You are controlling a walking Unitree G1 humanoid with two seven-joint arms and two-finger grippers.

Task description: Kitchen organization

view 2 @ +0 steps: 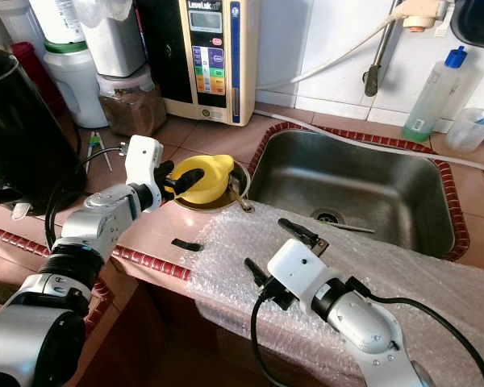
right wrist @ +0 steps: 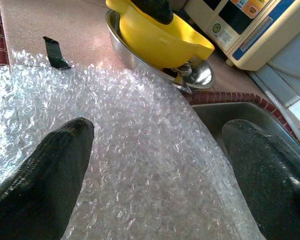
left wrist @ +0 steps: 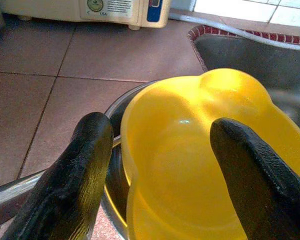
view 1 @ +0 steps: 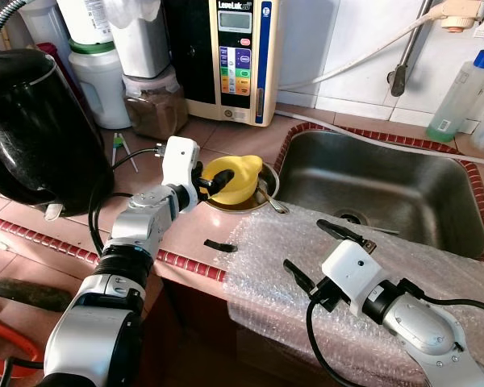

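Note:
A yellow plastic bowl [view 1: 235, 175] sits tilted inside a steel bowl [left wrist: 115, 107] on the tiled counter, just left of the sink. A spoon [view 1: 271, 201] lies in the steel bowl. My left gripper [view 1: 212, 183] is open at the yellow bowl's near rim, one finger [left wrist: 85, 165] outside it and the other [left wrist: 255, 170] over its inside. My right gripper [view 1: 305, 244] hovers open just above a sheet of bubble wrap [right wrist: 140, 165] draped over the counter's front edge, with nothing between its fingers.
The steel sink [view 1: 387, 185] lies to the right. A black kettle [view 1: 32, 129] stands at the far left, jars [view 1: 149, 101] and a water purifier [view 1: 234, 56] at the back. A black strip of tape [view 1: 219, 245] lies near the counter edge. A spray bottle [view 1: 460, 93] stands behind the sink.

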